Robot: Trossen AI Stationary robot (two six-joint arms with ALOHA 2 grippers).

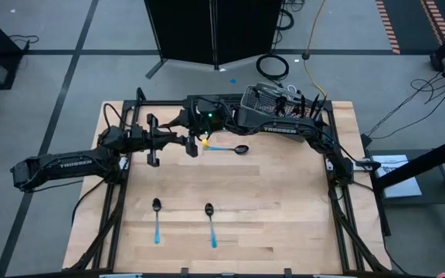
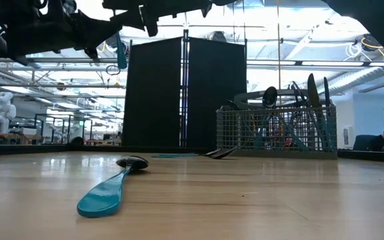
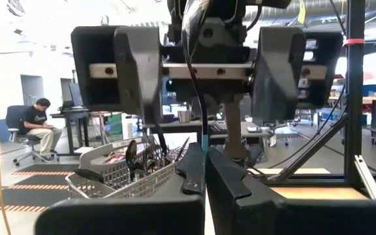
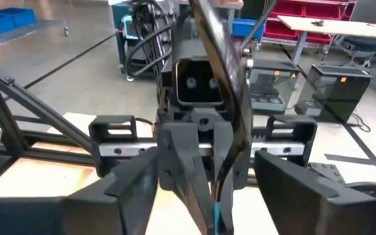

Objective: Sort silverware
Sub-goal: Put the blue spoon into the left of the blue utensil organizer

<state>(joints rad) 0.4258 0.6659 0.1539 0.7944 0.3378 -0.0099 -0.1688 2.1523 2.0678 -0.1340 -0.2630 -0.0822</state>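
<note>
meeting mid-air, we pinch one utensil (image 3: 203,140) in our left gripper (image 1: 197,144); right gripper (image 1: 185,120) spread wide.

The wooden table (image 1: 284,208) carries three blue-handled spoons: one (image 1: 229,148) near the middle toward the back, two (image 1: 156,219) (image 1: 210,223) side by side near the front edge. A wire basket (image 1: 263,100) of silverware stands at the back edge, right of centre.

Grey wire-mesh basket (image 1: 263,101) at the wooden table's (image 1: 284,216) far edge — black panel (image 1: 211,31) behind.
</note>
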